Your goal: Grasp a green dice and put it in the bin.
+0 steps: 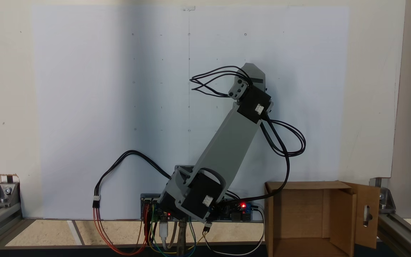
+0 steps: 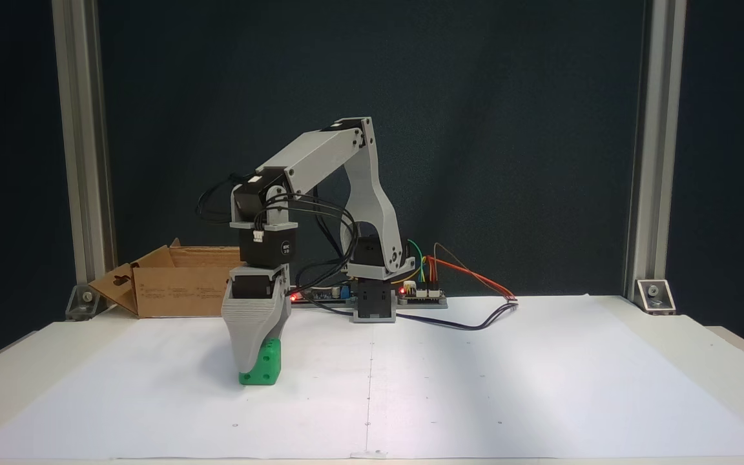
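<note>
Toward the left of the white paper sheet, as a fixed view shows it: reaching out and down from the base with the grey arm, ending in the claw pointed straight down at the surface. Standing there with the broad grey jaw upright, directly in front of the green dice and hiding its left part. Cannot tell whether spread, pressed together or pinching the dice, with the second jaw tucked behind the first. Shows the dice seated flat on the paper, bottom edge on the sheet, round pips on the face turned to the camera. Well apart from the dice, at the back left beside an aluminium post: the bin, of brown cardboard, flaps open, with one slotted flap folded out to the left. Behind the arm's base, a controller board with small red lights, trailing coloured wires to the right. From above, in a fixed view: the arm slanting up and to the right from the lower middle, looped about with black cables. At the lower right, the bin again, open side to the camera, slotted flap at its right edge. Just left of the bin, the controller board, red light glowing.
</note>
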